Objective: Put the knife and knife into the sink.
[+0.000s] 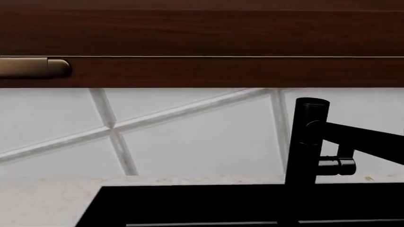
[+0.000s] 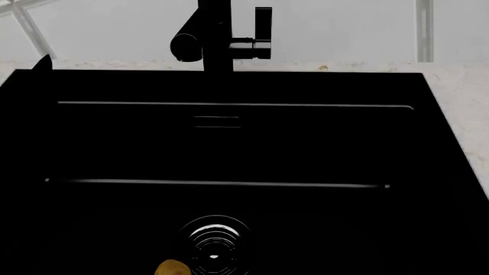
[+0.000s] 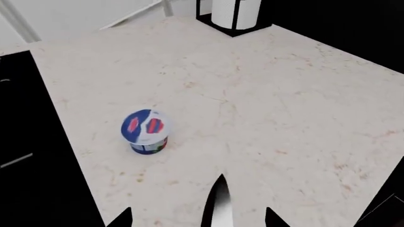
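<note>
Knife (image 3: pixel 218 201) is the only one of the two that we can make out: a pointed blade, black along one side and pale grey along the other, rising from the edge of the right wrist view over the counter (image 3: pixel 265 109). It stands between the two dark fingertips (image 3: pixel 124 218) of the right gripper (image 3: pixel 197 218). The tips sit apart from the blade on either side, and we cannot tell whether the gripper has hold of the knife lower down, out of frame. The left gripper shows just a dark fingertip in the head view, so we cannot tell its state. We read no writing anywhere; the nearest thing to a label is the lid of a small cup (image 3: pixel 145 131), blue and white with red patches, its printing too small to read. The cup stands upright on the pale, speckled stone counter, near the black edge of the sink. At the far corner of the counter a white cylinder in a black frame (image 3: pixel 235 13) stands by the wall. From the head view we see the sink (image 2: pixel 229 143) as a large black rectangular basin with a shiny ringed drain (image 2: pixel 214 238). A small yellow lump (image 2: pixel 173 267) lies just beside the drain. The black tap (image 2: pixel 216 34) rises behind the basin before a wall of pale tiles (image 1: pixel 189 137) with grey joints. Above the tiles the left wrist view shows a dark wooden cabinet (image 1: pixel 202 38) with a brass-coloured handle (image 1: pixel 35 67).
</note>
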{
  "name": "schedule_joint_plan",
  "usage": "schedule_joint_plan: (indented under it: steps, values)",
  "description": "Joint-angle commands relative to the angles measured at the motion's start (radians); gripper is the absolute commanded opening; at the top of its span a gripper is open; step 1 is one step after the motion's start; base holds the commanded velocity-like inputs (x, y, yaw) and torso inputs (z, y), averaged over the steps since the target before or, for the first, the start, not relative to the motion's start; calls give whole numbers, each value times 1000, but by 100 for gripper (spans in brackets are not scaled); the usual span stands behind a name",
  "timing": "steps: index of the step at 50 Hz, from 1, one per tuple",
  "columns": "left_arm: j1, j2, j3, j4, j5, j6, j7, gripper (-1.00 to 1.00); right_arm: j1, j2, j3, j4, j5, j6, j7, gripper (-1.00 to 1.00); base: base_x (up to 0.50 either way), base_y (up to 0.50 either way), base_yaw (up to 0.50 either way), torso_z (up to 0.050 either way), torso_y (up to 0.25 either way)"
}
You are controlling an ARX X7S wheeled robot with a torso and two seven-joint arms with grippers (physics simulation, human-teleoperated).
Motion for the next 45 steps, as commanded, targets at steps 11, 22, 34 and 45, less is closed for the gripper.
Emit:
schedule_joint_plan:
  steps: [11,22,34,45]
  values:
    - [10,-2,-3,-8,-9,10,-1,100,-146,-58,24,-36,-17,5,-20,100,0,0,0,0,0]
    - [15,-6,8,-33,-6,32,2,100,-168,-106,11,-41,-77,35,-60,100,0,0,0,0,0]
    - [20,-4,17,-48,-5,48,1,100,-196,-173,61,-41,-142,99,-138,100,0,0,0,0,0]
    - [19,-6,23,-58,-6,55,-1,100,-188,-243,91,-39,-288,183,-279,100,0,0,0,0,0]
